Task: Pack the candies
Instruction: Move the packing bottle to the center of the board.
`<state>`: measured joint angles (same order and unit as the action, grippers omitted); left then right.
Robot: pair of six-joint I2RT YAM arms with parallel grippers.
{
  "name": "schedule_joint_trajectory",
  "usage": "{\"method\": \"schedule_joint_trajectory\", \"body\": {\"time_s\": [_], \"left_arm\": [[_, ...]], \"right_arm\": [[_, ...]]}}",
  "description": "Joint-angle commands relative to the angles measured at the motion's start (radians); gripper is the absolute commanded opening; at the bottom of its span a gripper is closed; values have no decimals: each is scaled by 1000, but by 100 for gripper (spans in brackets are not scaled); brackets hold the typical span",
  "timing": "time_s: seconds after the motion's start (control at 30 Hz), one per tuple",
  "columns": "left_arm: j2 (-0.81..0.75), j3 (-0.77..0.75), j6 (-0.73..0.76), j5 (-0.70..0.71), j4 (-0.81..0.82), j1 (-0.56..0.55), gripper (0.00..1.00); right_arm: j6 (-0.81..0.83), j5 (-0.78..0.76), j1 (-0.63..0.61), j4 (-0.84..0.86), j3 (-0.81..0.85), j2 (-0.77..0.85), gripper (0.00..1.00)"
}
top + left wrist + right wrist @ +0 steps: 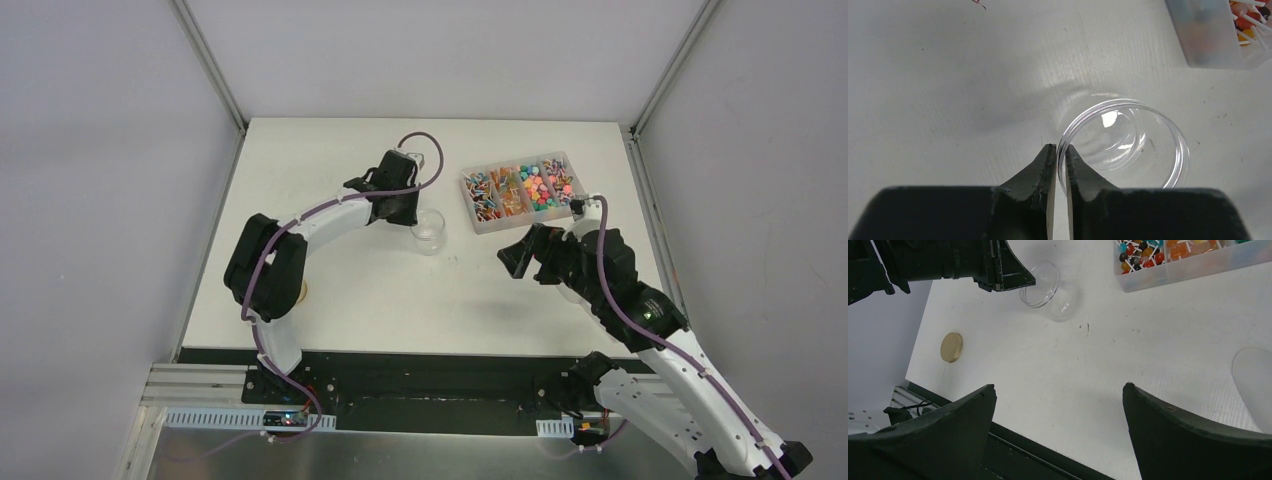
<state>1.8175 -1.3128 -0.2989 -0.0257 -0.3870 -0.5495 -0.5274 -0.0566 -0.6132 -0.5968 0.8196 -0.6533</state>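
The candies (541,189) are tiny pink, orange, blue and green pieces in one compartment of a clear divided box (478,222) at the back right. A clear, empty jar (429,232) stands left of the box. My left gripper (414,219) is shut on the jar's rim. In the left wrist view the fingertips (1049,156) pinch the rim of the jar (1143,150), one inside and one outside. My right gripper (531,263) is open and empty above the table, in front of the box. Its fingers (973,410) stand wide apart.
A round gold-brown lid (951,347) lies on the table at the left, half hidden by the left arm in the top view (304,291). A clear plastic piece (1254,385) lies at the right edge of the right wrist view. The table's front edge (1013,435) is near.
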Motion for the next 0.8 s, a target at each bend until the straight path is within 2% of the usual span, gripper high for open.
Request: {"method": "schedule_joint_trajectory", "body": {"time_s": [0.0,0.23,0.4,0.53,0.67,0.73,0.77], "left_arm": [[3,8,-17,21,9,-12,13],[-5,17,-30,20,13,-15,25],[-43,17,-44,-12,31,-15,41],[-103,10,-44,-21,33,-14,58],[-224,22,-11,16,28,-13,80],[-306,43,20,50,22,-13,97],[-344,51,38,60,18,-13,99]], "right_arm": [[-25,-16,-5,18,3,3,99],[-41,-28,-5,7,-2,24,100],[-55,-30,-5,6,-6,34,100],[-85,-96,-5,6,-24,34,100],[-95,-214,-5,43,-42,10,100],[-94,-273,-5,59,-46,-11,100],[-94,-311,-5,63,-48,-29,100]]}}
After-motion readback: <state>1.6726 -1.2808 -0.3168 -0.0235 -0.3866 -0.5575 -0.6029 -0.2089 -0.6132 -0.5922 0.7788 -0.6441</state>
